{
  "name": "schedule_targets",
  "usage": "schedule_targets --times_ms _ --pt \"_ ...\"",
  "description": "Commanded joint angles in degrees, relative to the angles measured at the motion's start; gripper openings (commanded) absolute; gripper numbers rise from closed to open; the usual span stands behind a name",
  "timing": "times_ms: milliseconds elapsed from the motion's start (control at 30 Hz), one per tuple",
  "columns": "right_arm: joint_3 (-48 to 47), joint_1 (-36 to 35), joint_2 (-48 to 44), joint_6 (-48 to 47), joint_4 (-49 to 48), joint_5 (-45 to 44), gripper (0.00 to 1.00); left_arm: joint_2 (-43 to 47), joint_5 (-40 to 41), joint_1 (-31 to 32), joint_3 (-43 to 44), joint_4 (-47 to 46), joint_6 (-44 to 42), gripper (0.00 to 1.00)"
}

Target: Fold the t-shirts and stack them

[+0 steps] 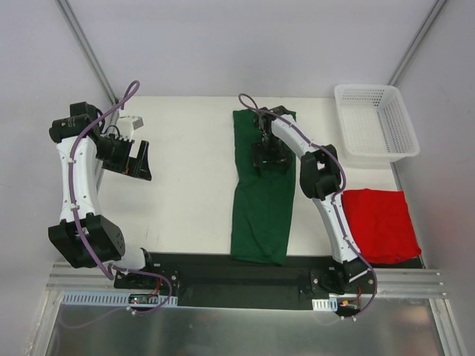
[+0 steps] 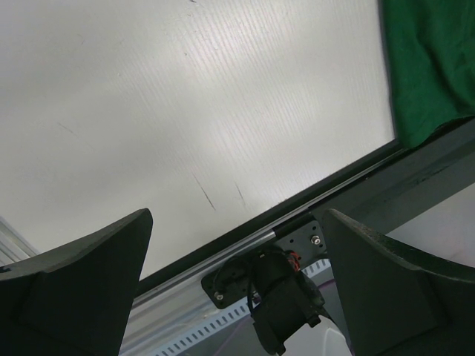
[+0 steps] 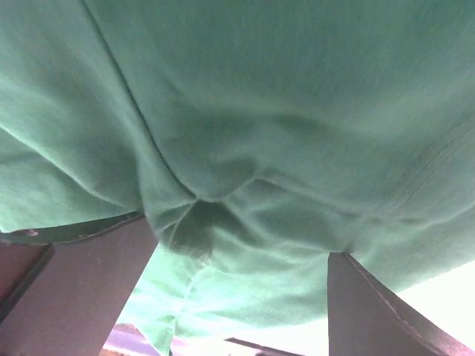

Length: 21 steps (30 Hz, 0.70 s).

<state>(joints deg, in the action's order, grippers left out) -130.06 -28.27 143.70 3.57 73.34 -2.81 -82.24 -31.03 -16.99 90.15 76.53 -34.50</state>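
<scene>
Finding: the right gripper (image 1: 269, 157) was down on the upper half of the green t-shirt (image 1: 260, 219). Its fingers were spread, with cloth bunched into a small ridge between them in the wrist view. The shirt lay as a long lengthwise-folded strip down the middle of the bench (image 1: 185, 193).

Risks, as judged:
- Closing on that ridge could take only the top layer. A lift would then peel the lengthwise fold open.
- A pinch set off-centre could skew the strip when it is carried over, giving an uneven fold.
- The near hem reached the black rail (image 1: 215, 268) at the bench edge, and a drag towards it could snag or pull cloth over the edge.

Surroundings: the folded red t-shirt (image 1: 380, 224) lay just beside the right arm's lower link, where a swing of the arm could brush it. The white basket (image 1: 367, 88) stood at the far right corner, apart from the work. The left gripper (image 1: 139, 159) hung well left, fingers apart and holding nothing, so it obstructed nothing.
</scene>
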Motion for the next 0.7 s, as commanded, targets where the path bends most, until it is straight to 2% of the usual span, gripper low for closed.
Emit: schedule_targets --times_ms 0,233,400,567,667 --pt "-6.60 1.03 3.34 -1.21 -0.30 -2.47 0.96 0.67 -1.76 -0.67 0.99 3.53 0.40 0.99" --pt "-4.58 1.20 3.52 4.51 -7.59 6.31 0.96 1.99 -0.97 -0.67 0.73 4.15 0.49 0.99" --pt "-6.00 1.03 4.31 6.79 -10.14 7.29 0.96 2.69 -0.70 -0.67 0.47 4.50 0.84 0.99" --pt "-1.35 1.03 -1.92 8.11 -15.84 4.39 0.96 3.75 -0.70 -0.76 -0.15 4.85 1.10 0.99" --pt "-0.55 0.85 -7.70 8.47 -15.78 3.95 0.96 4.28 -0.79 -0.76 -0.50 4.94 1.19 0.99"
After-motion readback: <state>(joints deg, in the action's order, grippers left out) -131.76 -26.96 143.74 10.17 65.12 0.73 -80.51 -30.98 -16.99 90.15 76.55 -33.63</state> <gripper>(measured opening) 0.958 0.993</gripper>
